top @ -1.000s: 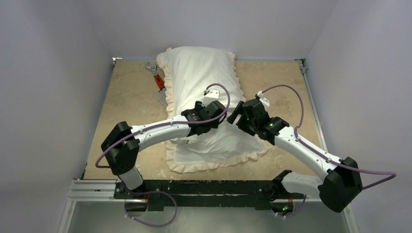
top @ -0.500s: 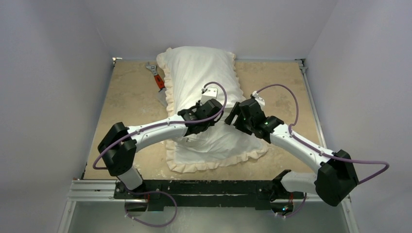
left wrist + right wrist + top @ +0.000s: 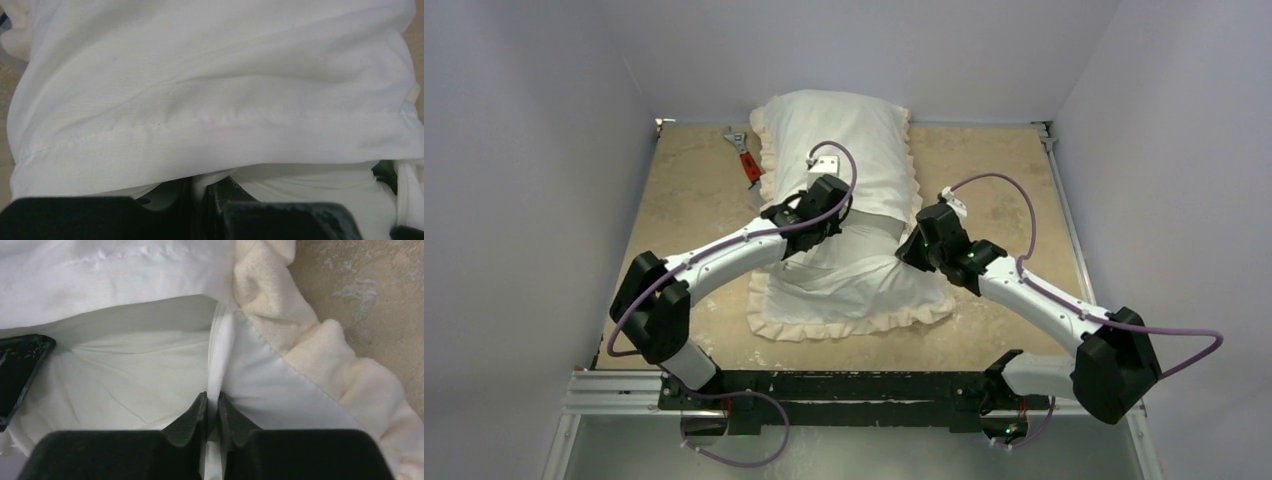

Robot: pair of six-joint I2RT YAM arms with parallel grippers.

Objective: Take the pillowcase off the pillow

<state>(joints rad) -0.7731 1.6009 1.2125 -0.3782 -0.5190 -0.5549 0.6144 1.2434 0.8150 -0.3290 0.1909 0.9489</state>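
The pillowcase [image 3: 854, 290], white side up with a cream frill [image 3: 844, 325], lies along the table's middle. The pillow is hidden inside it and swells its far half. My left gripper [image 3: 829, 222] is at the cover's middle, shut on a fold of off-white fabric just under a stitched hem [image 3: 150, 127]. In the left wrist view the left gripper [image 3: 202, 182] pinches that fold; pillow or inner layer, I cannot tell. My right gripper [image 3: 911, 245] is at the cover's right edge. In the right wrist view the right gripper [image 3: 212, 400] is shut on a white seam strip beside the frill [image 3: 300, 340].
An orange-handled wrench [image 3: 746, 160] lies on the beige table [image 3: 684, 210] just left of the cover's far end. Grey walls close in the left, far and right sides. A black rail with both arm bases runs along the near edge.
Both grippers closed on the fabric. The left arm then moved a little left and toward the far side with its fold, and the cover's near end slid left. The right gripper moved slightly left.
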